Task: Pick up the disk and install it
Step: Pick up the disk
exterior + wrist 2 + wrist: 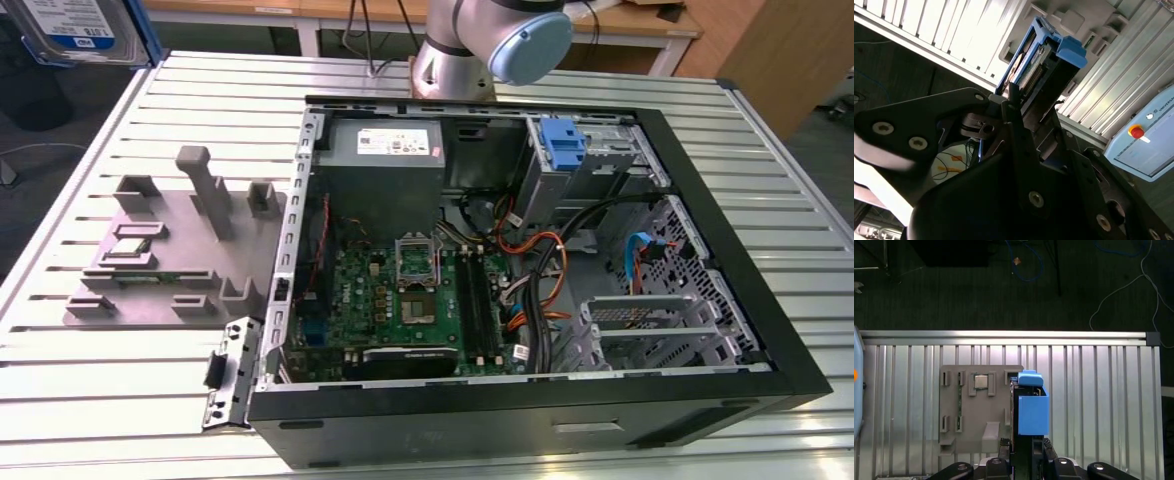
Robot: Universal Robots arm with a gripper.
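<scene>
The disk (78, 30) hangs high at the exterior view's far left, a silver drive with a white-and-blue label in a blue frame. In the first wrist view the disk (1032, 409) stands edge-on, its blue carrier sticking out from my gripper (1025, 444), above the grey fixture (979, 410). In the second wrist view the black fingers (1014, 102) clamp the lower end of the disk (1040, 62). The gripper is shut on it, well away from the open computer case (694, 250).
The case lies on a slatted metal table (120, 390), with a motherboard (400, 300), cables and a drive cage carrying an upright blue bracket (567, 150). A grey fixture (167, 250) sits beside it. A panel with a red button (1137, 132) stands nearby.
</scene>
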